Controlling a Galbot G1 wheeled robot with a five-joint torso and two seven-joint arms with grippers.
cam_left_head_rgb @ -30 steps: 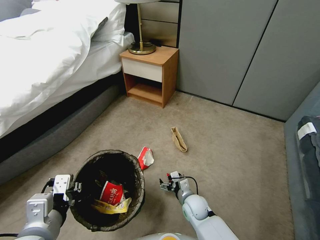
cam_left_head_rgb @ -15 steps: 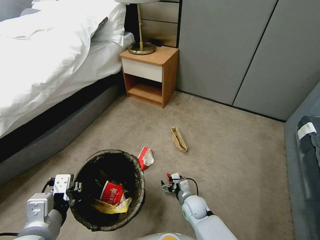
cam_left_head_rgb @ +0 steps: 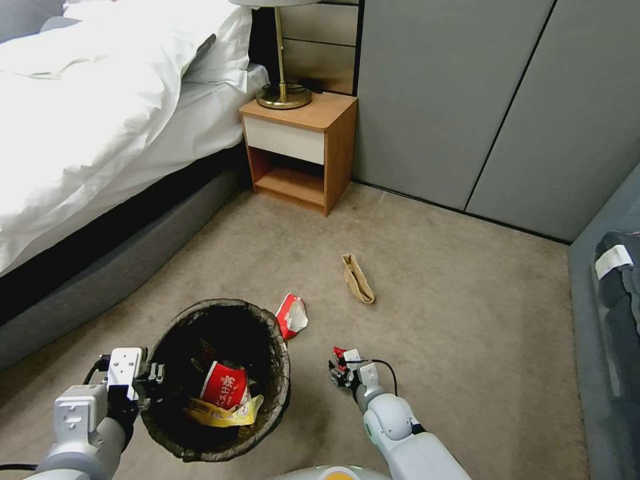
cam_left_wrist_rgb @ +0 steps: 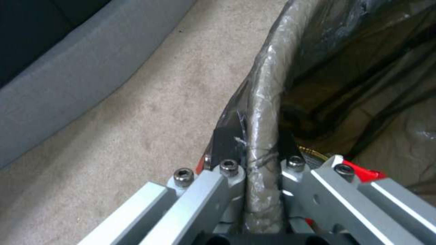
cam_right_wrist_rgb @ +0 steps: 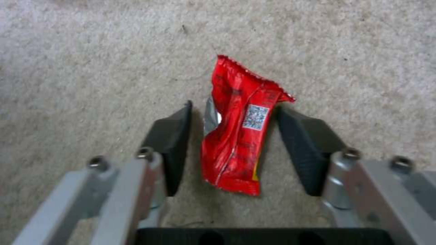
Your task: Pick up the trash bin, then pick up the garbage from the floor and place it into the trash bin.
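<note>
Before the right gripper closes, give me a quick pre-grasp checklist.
1. Red wrapper sits between the right gripper's open fingers: ok.
2. Finger pads touching the wrapper: not yet; one pad is near its edge, gaps show on both sides.
3. Wrapper lies flat on the carpet, nothing else between the fingers: ok.
4. Left gripper clamped on the trash bin rim: ok.
5. Bin mouth open, room above the packets inside: ok.
6. Fingertips down at carpet level: cannot tell.

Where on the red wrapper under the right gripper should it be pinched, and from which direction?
Pinch the red wrapper across its narrow middle, coming straight down. It lies flat on the carpet, lengthwise between the open right gripper, so its long edges face the fingers.
</note>
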